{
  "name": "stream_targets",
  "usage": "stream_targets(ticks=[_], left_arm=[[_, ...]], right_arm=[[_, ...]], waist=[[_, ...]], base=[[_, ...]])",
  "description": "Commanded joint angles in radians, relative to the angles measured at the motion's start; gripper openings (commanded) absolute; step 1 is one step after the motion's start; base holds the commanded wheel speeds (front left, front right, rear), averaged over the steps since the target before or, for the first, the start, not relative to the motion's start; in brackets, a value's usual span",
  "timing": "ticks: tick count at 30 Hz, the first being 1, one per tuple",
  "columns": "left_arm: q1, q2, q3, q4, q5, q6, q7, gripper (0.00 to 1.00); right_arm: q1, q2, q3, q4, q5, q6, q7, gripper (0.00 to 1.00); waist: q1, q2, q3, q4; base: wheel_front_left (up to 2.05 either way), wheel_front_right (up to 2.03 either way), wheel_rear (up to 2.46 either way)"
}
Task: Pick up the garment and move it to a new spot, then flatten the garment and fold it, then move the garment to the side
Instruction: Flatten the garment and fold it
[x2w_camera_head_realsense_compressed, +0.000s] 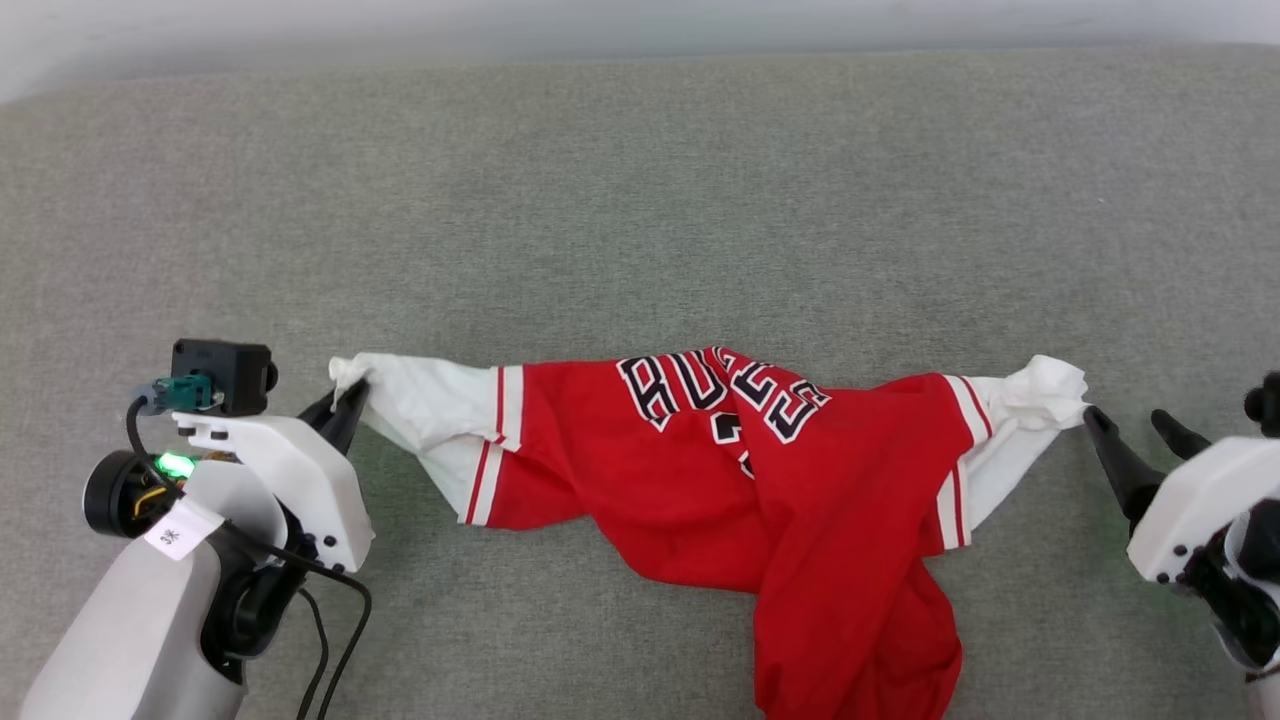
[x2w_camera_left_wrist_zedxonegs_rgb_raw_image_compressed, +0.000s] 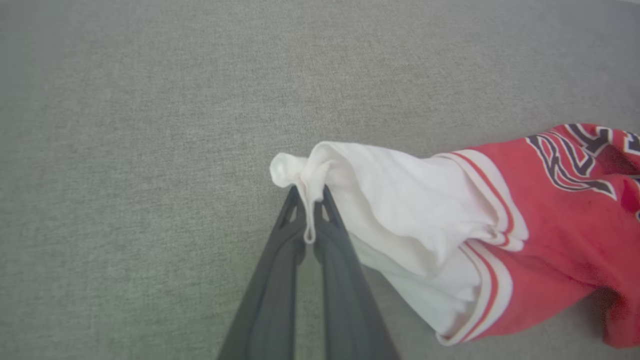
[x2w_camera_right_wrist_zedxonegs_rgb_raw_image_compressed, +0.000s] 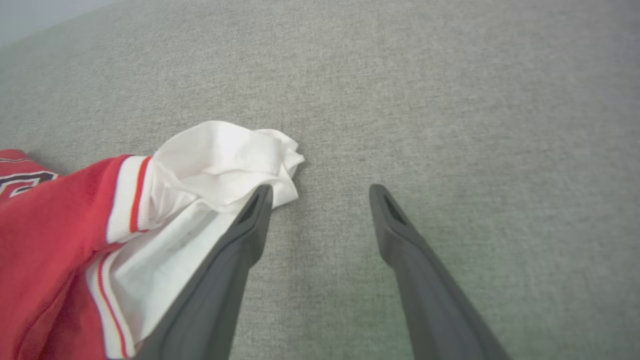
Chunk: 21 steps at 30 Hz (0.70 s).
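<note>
The left end effector (x2w_camera_head_realsense_compressed: 350, 395) (x2w_camera_left_wrist_zedxonegs_rgb_raw_image_compressed: 311, 210) is clamped shut, pinching the bunched tip of one white sleeve of the garment (x2w_camera_head_realsense_compressed: 800, 480) (x2w_camera_left_wrist_zedxonegs_rgb_raw_image_compressed: 550, 240) (x2w_camera_right_wrist_zedxonegs_rgb_raw_image_compressed: 50, 225); the right end effector (x2w_camera_head_realsense_compressed: 1124, 415) (x2w_camera_right_wrist_zedxonegs_rgb_raw_image_compressed: 321, 190) stands wide open with nothing between its fingers, one finger just beside the other white sleeve's crumpled end; the garment lies stretched sideways between the two on the grey fabric surface (x2w_camera_head_realsense_compressed: 640, 200), its red body twisted and trailing toward the robot.
</note>
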Motion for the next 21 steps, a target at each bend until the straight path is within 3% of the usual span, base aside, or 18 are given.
stream_targets(ticks=[1, 8, 14, 15, 16, 21], left_arm=[[-0.014, -0.001, 0.0, -0.022, 0.012, 0.008, -0.008, 0.0], [-0.028, 0.0, -0.011, -0.1, 0.031, 0.025, -0.007, 0.0], [-0.036, -0.005, -0.018, -0.119, 0.033, 0.027, -0.011, 0.0], [-0.037, -0.008, -0.017, -0.12, 0.031, 0.028, -0.014, 0.0], [-0.037, -0.009, -0.016, -0.121, 0.03, 0.03, -0.018, 0.0], [-0.042, -0.009, -0.002, -0.114, 0.026, 0.035, -0.042, 0.0]], right_arm=[[-0.033, -0.02, 0.023, 0.012, 0.012, 0.0, 0.039, 1.0], [-0.145, -0.078, 0.133, 0.077, 0.036, 0.0, 0.203, 1.0], [-0.17, -0.081, 0.227, 0.184, 0.075, 0.0, 0.359, 0.97], [-0.17, -0.078, 0.234, 0.202, 0.082, 0.0, 0.383, 0.4], [-0.171, -0.077, 0.241, 0.214, 0.088, 0.0, 0.399, 0.0], [-0.222, -0.099, 0.237, 0.192, 0.089, -0.001, 0.36, 0.0]], waist=[[-0.0001, -0.0001, 0.001, 0.009], [-0.0001, -0.0001, 0.021, 0.031], [-0.0001, -0.0001, 0.038, 0.047], [-0.0001, -0.0001, 0.04, 0.048], [-0.0001, -0.0001, 0.041, 0.049], [-0.0001, -0.0001, 0.034, 0.047]], base=[[0.0, 0.0, 0.0], [0.0, 0.0, 0.0], [0.0, 0.0, 0.0], [0.0, 0.0, 0.0], [0.0, 0.0, 0.0], [0.0, 0.0, 0.0]])
